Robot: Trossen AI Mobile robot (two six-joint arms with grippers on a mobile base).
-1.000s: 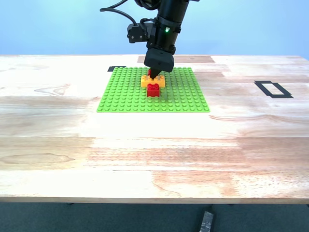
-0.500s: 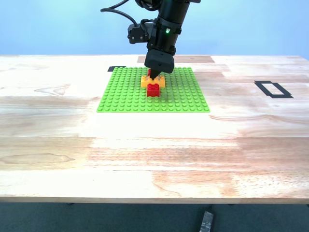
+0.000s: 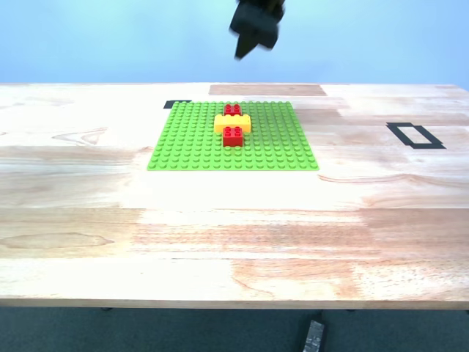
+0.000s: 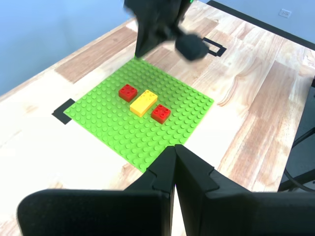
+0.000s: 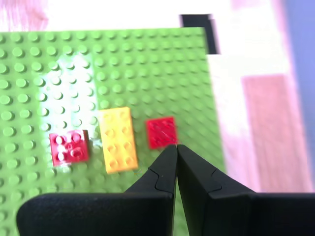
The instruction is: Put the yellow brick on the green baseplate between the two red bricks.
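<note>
The yellow brick (image 3: 232,123) (image 4: 143,103) (image 5: 118,139) lies flat on the green baseplate (image 3: 190,139) (image 4: 113,123) (image 5: 147,64). It sits between the two red bricks, one on its far side (image 3: 232,110) and one on its near side (image 3: 233,136). My second gripper (image 3: 241,51) (image 5: 176,147) hangs blurred high above the plate, shut and holding nothing. My first gripper (image 4: 174,147) is also shut and holds nothing. It looks at the plate from well off to one side and does not show in the exterior view.
A black tape rectangle (image 3: 414,135) marks the table at the exterior view's right. A small black tape patch (image 3: 177,104) lies by the plate's far corner. A dark object (image 3: 314,337) lies on the floor below the table's front edge.
My second gripper has risen from the bricks to high above the plate. The yellow brick stays down between the red bricks.
</note>
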